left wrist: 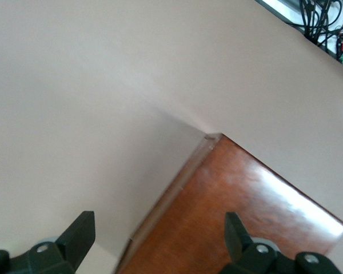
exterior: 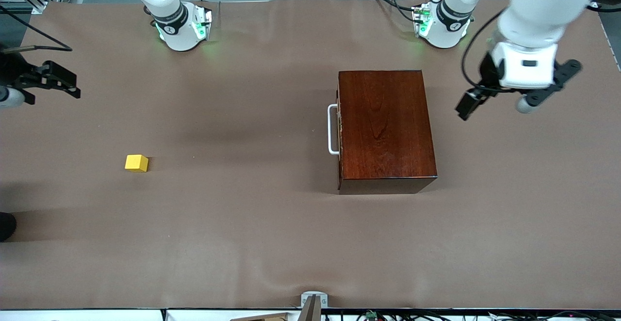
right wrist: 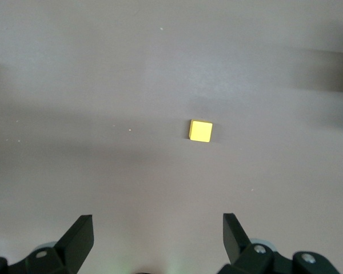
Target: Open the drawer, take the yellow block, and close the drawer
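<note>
The fingers (right wrist: 80, 237) of the right gripper (right wrist: 158, 240) stand wide apart and hold nothing; between them, in the right wrist view, only bare table shows. This gripper (exterior: 53, 81) hangs in the air over the right arm's end of the table (exterior: 271, 233), at the edge of the front view. The yellow block (exterior: 136, 163) lies alone on the table, toward the same end, and no gripper touches it. In the right wrist view the block (right wrist: 200, 131) is seen from above, well apart from the fingers.

The fingers (left wrist: 80, 237) of the left gripper (left wrist: 158, 240) are also spread wide and they are empty. The left gripper (exterior: 521, 95) is up in the air over the left arm's end of the table, just beside the wooden box (exterior: 383, 127) and not touching it. The left wrist view shows one corner of the box's glossy top (left wrist: 240, 217) under the fingers.

The drawer is closed inside the dark reddish-brown box. Its white handle (exterior: 332, 129) stands out from the side of the box that faces the right arm's end of the table. The block is well apart from the box, and it is a little nearer to the front camera than the handle.
</note>
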`<control>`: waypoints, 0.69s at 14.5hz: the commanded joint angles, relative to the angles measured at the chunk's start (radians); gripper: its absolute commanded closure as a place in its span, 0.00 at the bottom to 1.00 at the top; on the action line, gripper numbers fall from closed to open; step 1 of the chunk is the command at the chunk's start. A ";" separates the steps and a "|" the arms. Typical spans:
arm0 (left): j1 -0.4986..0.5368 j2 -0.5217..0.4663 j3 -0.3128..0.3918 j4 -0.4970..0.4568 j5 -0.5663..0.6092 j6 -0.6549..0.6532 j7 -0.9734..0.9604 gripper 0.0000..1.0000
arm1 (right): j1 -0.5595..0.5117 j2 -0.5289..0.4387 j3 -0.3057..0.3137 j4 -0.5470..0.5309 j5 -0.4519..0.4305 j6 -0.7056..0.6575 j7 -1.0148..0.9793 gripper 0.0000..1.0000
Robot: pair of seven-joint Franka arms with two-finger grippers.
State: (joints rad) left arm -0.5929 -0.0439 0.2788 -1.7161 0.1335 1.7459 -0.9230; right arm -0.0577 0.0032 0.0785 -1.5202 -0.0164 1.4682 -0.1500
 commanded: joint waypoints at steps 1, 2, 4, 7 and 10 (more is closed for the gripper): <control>0.077 -0.014 -0.013 0.000 0.002 -0.016 0.175 0.00 | 0.030 -0.051 -0.008 -0.052 0.000 0.017 0.004 0.00; 0.097 -0.014 -0.012 0.013 0.001 -0.016 0.217 0.00 | 0.029 -0.051 -0.008 -0.052 0.000 0.017 0.006 0.00; 0.136 -0.014 -0.015 0.029 0.000 -0.017 0.295 0.00 | 0.029 -0.048 -0.009 -0.046 0.000 0.021 0.006 0.00; 0.165 -0.008 -0.010 0.082 -0.028 -0.068 0.409 0.00 | 0.027 -0.042 -0.012 -0.008 0.021 0.015 0.007 0.00; 0.196 -0.005 -0.010 0.090 -0.037 -0.066 0.557 0.00 | 0.021 -0.039 -0.013 0.000 0.023 0.011 0.078 0.00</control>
State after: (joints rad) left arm -0.4244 -0.0492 0.2779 -1.6451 0.1208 1.7010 -0.4644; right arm -0.0339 -0.0203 0.0695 -1.5222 -0.0112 1.4844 -0.1219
